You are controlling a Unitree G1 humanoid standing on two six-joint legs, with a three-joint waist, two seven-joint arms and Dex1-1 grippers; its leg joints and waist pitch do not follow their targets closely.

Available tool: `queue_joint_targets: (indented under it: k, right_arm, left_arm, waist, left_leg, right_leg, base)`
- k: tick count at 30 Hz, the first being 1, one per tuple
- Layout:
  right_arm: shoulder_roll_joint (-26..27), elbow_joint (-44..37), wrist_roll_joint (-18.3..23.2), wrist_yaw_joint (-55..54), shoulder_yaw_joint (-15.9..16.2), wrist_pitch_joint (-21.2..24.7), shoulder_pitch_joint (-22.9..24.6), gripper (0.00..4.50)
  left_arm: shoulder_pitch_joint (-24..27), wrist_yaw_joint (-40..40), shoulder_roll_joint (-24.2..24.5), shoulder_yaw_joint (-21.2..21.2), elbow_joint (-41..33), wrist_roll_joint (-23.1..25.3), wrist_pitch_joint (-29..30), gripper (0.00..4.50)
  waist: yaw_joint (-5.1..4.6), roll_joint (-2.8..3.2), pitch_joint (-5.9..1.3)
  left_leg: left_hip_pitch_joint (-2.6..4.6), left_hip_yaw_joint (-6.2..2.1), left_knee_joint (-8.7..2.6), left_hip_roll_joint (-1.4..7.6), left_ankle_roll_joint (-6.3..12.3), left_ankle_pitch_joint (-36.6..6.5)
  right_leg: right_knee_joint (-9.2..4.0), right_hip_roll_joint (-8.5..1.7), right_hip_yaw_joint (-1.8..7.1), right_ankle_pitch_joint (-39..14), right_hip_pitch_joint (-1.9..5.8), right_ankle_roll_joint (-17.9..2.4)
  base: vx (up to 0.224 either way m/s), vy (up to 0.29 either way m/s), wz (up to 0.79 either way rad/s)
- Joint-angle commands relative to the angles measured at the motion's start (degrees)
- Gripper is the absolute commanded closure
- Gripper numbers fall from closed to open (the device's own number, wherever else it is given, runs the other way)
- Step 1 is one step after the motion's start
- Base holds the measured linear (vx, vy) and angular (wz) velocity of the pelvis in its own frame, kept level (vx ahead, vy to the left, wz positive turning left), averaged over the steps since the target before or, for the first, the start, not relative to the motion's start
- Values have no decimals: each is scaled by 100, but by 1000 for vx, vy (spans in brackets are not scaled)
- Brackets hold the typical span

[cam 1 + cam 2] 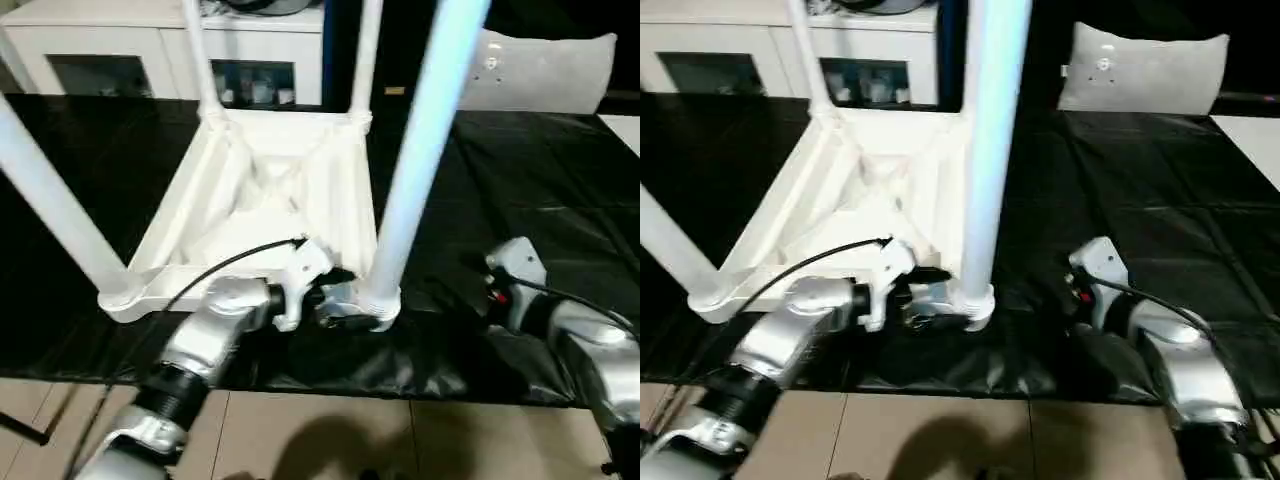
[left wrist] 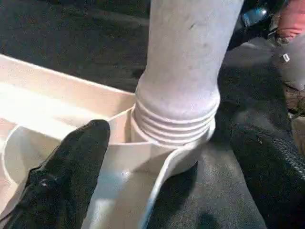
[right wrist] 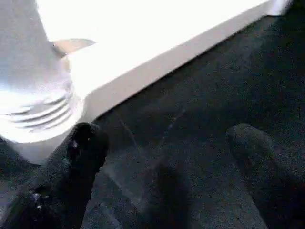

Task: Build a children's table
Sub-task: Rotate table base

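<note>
The children's table [image 1: 260, 200] lies upside down on a black sheet, its ribbed white underside facing up and four white legs standing up from the corner sockets. The near right leg [image 1: 420, 150] sits in its socket [image 2: 167, 152] with a few thread rings showing above the rim. My left gripper [image 2: 176, 143] is open at that socket, one black finger [image 2: 71, 162] over the underside and the other [image 2: 267, 162] on the leg's far side, neither pressing the leg. My right gripper [image 3: 164, 138] is open low over the sheet, just right of that corner, with nothing between its fingers.
The black sheet [image 1: 540, 180] covers the worktop under and around the table. A white cabinet with glass doors [image 1: 130, 50] stands at the back. A pale cushion [image 1: 545, 70] lies at the back right. Tiled floor [image 1: 350, 430] lies in front.
</note>
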Motion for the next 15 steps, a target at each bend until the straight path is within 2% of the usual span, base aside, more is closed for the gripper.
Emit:
queue_joint_targets:
  k: [1, 3, 5, 6, 7, 8, 9, 12, 15]
  right_arm:
    - [-220, -288, 108, 271, -9, 70, 121, 0]
    - [-414, -596, 348, 570, -43, 303, 255, 0]
    - [-445, -696, 421, 640, -53, 385, 287, 0]
    - [-459, -751, 457, 676, -59, 423, 303, 0]
    - [-496, -818, 527, 778, -40, 495, 319, 0]
    - [-501, -851, 569, 812, -39, 538, 326, 0]
    - [-504, -884, 588, 841, -38, 537, 336, 0]
    - [-488, -996, 504, 712, -44, 405, 417, 0]
    - [-483, -1091, 432, 586, -8, 437, 494, 0]
  left_arm:
    - [-123, -197, 235, -8, 106, 139, -238, 39]
    - [-319, -321, 433, -2, 350, 193, -455, 57]
    - [-377, -355, 467, -3, 415, 195, -470, 79]
    - [-410, -383, 485, -4, 451, 194, -473, 87]
    - [-482, -497, 519, -29, 536, 217, -492, 87]
    - [-525, -577, 541, -54, 584, 238, -519, 97]
    - [-579, -687, 568, -93, 645, 273, -562, 119]
    - [-658, -895, 613, -199, 745, 302, -564, 125]
    - [-676, -931, 654, -260, 789, 365, -633, 162]
  waist:
    - [34, -36, -366]
    - [59, -43, -374]
    - [67, -24, -371]
    - [77, -29, -370]
    - [90, -4, -373]
    - [100, -16, -377]
    - [108, -9, -378]
    - [111, -12, -389]
    - [117, 32, -388]
  left_leg:
    - [4, -141, -514, 386, 592, -934]
    - [5, -140, -511, 370, 633, -898]
    - [-11, -140, -506, 368, 597, -843]
    - [4, -139, -507, 376, 569, -838]
    - [11, -140, -505, 378, 563, -827]
    - [10, -137, -501, 380, 566, -823]
    - [8, -140, -508, 380, 563, -802]
    - [2, -145, -507, 384, 530, -742]
    - [7, -149, -509, 383, 506, -758]
  right_leg:
    - [-503, -429, 387, -1744, 349, -1032]
    - [-496, -424, 381, -1741, 363, -961]
    - [-496, -440, 373, -1790, 363, -967]
    - [-498, -444, 370, -1814, 353, -996]
    - [-495, -445, 370, -1810, 348, -1005]
    - [-493, -445, 372, -1802, 349, -1011]
    - [-502, -443, 375, -1790, 347, -1005]
    - [-471, -450, 375, -1658, 357, -1035]
    - [-476, -454, 372, -1608, 356, -1059]
  base:
    - [0, 0, 0]
    - [0, 0, 0]
    - [0, 0, 0]
    - [0, 0, 0]
    - [0, 0, 0]
    - [0, 0, 0]
    - [0, 0, 0]
    - [0, 0, 0]
    - [0, 0, 0]
